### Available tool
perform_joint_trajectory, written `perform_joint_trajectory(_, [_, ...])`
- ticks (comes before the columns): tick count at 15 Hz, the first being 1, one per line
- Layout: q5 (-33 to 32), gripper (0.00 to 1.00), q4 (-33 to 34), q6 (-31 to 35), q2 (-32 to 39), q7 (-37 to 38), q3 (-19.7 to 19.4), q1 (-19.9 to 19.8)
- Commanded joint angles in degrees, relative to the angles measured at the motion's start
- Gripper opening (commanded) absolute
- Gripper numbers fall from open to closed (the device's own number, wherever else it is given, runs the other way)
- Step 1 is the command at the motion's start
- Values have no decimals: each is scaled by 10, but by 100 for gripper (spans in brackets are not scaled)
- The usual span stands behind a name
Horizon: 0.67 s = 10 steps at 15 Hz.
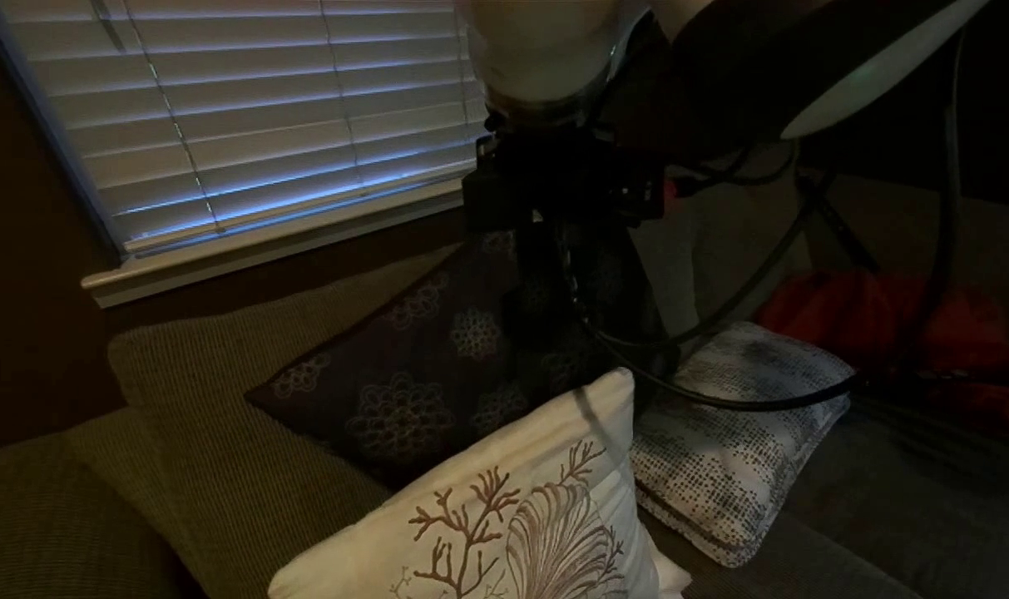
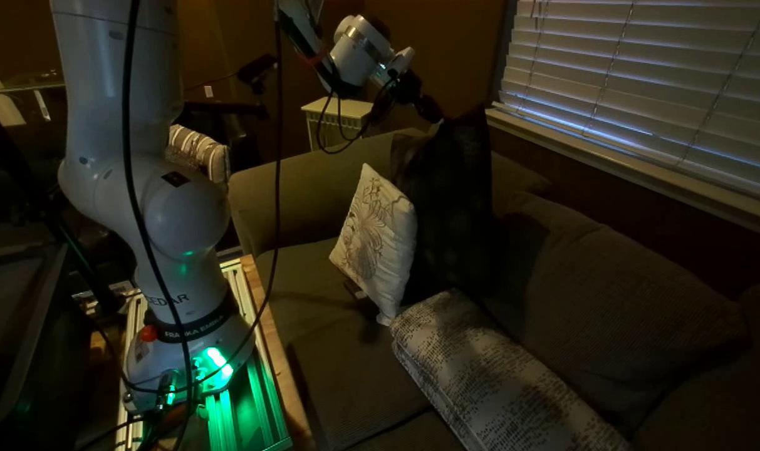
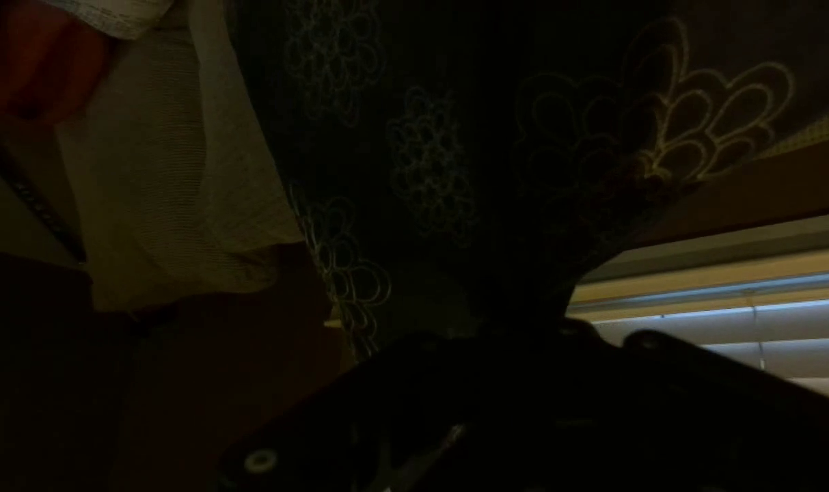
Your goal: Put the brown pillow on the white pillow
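Observation:
The large dark brown pillow with pale flower-like blotches stands tilted on the couch in both exterior views. Its lower part is hidden behind the cream pillow. My gripper is at its upper end. In the wrist view the brown pillow bunches together at the fingertips, and the gripper looks shut on its cloth. The jaws are very dark. The grey-white speckled pillow lies flat on the couch seat, also in an exterior view. A corner of it shows in the wrist view.
A cream pillow with embroidered branches stands in front of the brown pillow, also in an exterior view. Olive back cushions line the couch. A window sill runs behind. A red cloth lies beyond the grey-white pillow. Cables hang from the arm.

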Motion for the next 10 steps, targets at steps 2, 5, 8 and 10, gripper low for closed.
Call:
perform_joint_trajectory(2, [-9,1,-60,-87,-88,29,79,-69])
perform_joint_trajectory(5, [-17,1,-98,-125,-124,29,104,-101])
perform_joint_trajectory(8, [-30,1,-130,-120,-147,35,115,-132])
perform_joint_trajectory(10, [-36,1,-152,-103,-163,39,118,-150])
